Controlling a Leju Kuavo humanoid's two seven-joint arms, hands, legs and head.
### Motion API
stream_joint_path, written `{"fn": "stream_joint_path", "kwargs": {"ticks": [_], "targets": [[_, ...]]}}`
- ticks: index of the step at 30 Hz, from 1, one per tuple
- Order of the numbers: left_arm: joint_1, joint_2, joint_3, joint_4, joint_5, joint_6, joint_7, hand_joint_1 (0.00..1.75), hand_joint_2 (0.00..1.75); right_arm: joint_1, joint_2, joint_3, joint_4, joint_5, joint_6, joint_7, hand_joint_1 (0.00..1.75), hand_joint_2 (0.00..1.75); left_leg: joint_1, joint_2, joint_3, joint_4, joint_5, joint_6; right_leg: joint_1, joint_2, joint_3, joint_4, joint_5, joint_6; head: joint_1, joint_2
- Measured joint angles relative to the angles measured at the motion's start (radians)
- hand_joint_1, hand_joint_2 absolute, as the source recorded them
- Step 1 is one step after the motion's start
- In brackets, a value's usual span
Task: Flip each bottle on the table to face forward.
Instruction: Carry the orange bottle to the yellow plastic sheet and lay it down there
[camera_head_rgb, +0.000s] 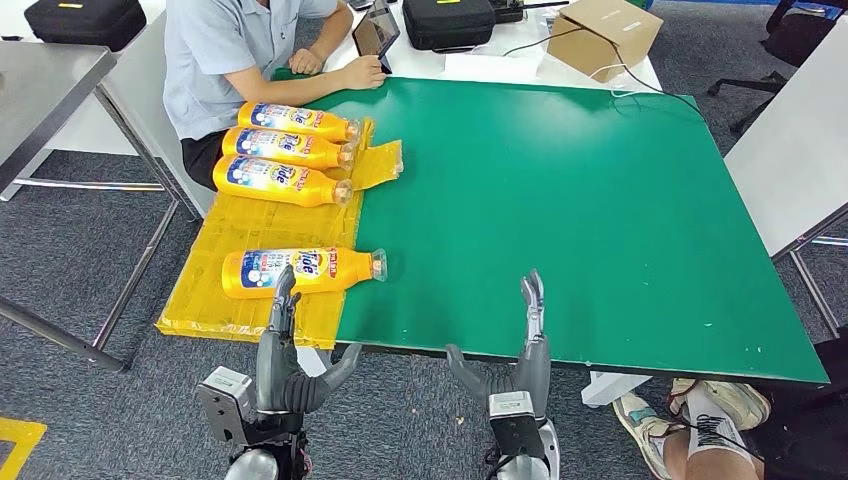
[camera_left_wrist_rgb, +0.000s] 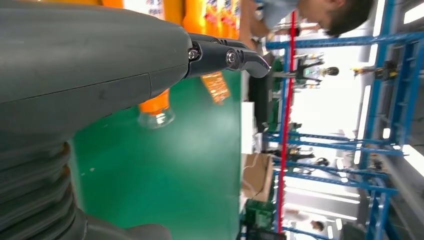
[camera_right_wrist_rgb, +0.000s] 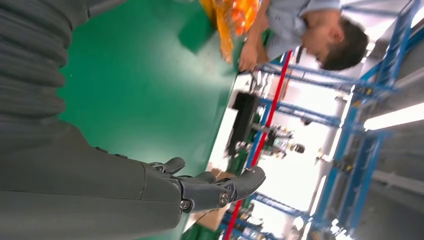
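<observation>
Seemingly both the left hand (camera_head_rgb: 285, 345) and right hand (camera_head_rgb: 520, 350) hover open-fingered, only the left one near the nearest bottle (camera_head_rgb: 300, 271)

Left robot hand (camera_head_rgb: 285, 345) empty, fingers spread, right robot hand (camera_head_rgb: 520, 350) likewise

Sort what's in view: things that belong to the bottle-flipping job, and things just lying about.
Job: nearest bottle; three far bottles; left hand; right hand.

Lying about: cardboard box; black case; tablet; yellow sheet.

Fingers (camera_left_wrist_rgb: 240, 56) of left hand near bottle (camera_left_wrist_rgb: 156, 111)
</observation>
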Motion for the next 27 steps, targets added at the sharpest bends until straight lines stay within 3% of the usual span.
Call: {"fn": "stream_joint_path", "kwargs": {"ticks": [12,27], "targets": [[0.015,0.004,0.050,-0.053,0.004,0.009,0.002,0.00,1.75,0.031,-0.040,-0.003,-0.047,0.042,0.006,0.000,0.00,1.75,0.000,0.000,0.000,0.000,0.000,0.000,0.000,0.000,0.000,0.000,0.000,0.000,0.000,0.000],[0.017,-0.002,0.060,-0.055,-0.043,0.008,0.015,0.00,1.75,0.035,-0.041,-0.008,-0.066,0.055,0.011,0.000,0.00,1.75,0.000,0.000,0.000,0.000,0.000,0.000,0.000,0.000,0.000,0.000,0.000,0.000,0.000,0.000]]}}
